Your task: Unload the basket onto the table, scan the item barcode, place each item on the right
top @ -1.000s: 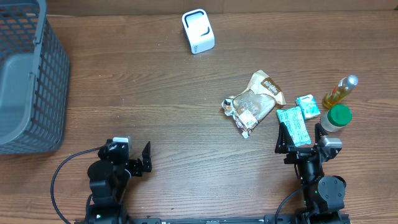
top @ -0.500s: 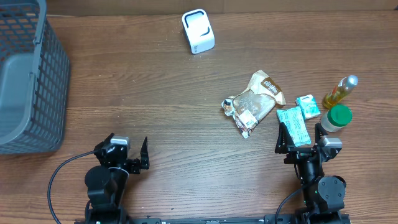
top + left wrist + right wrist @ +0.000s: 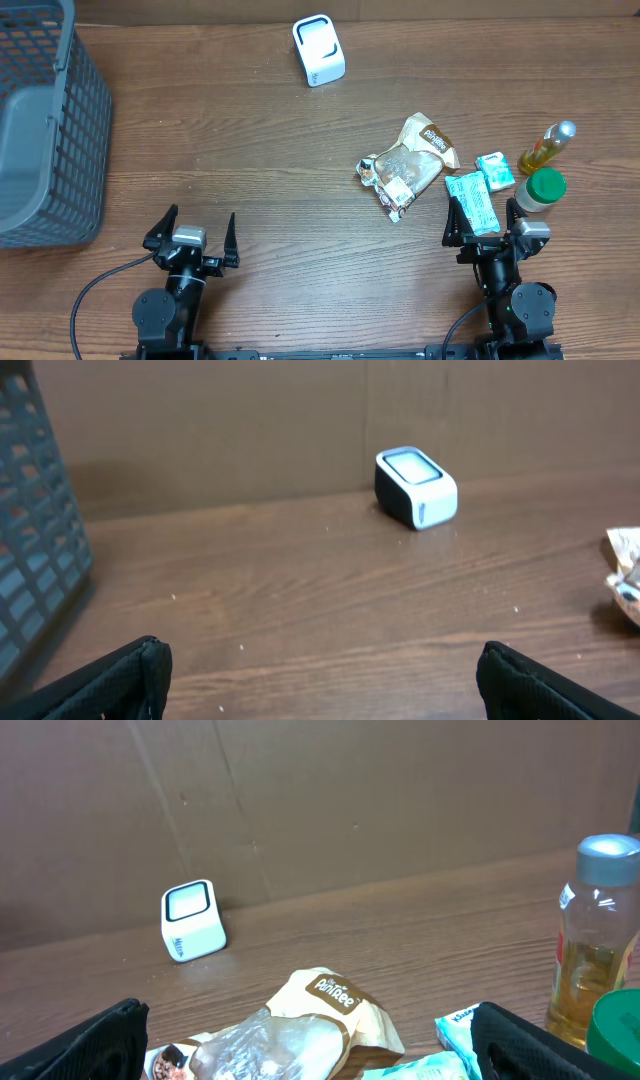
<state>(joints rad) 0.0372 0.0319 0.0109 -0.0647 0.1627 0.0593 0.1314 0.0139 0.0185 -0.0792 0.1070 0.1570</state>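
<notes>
Both of my grippers are raised above the near edge of the table [image 3: 250,160], and neither one holds anything. The left gripper [image 3: 196,228] has its fingers spread wide over bare wood. The right gripper [image 3: 483,220] is just as wide. A teal packet [image 3: 470,195] lies on the table below its fingertips and runs on ahead of them.

The scanner [image 3: 319,50] stands well ahead of both grippers, its window facing up. It is off to the right of the left fingers and to the left of the right ones. A crumpled snack bag [image 3: 405,165] lies ahead and to the left of the right fingers, much nearer than the scanner. Just beyond the right-hand finger stands a green-lidded jar [image 3: 541,190], with an oil bottle [image 3: 548,147] past it and a small teal pack [image 3: 494,170] between bottle and bag. A gray basket [image 3: 50,130] sits far left of the left fingers.
</notes>
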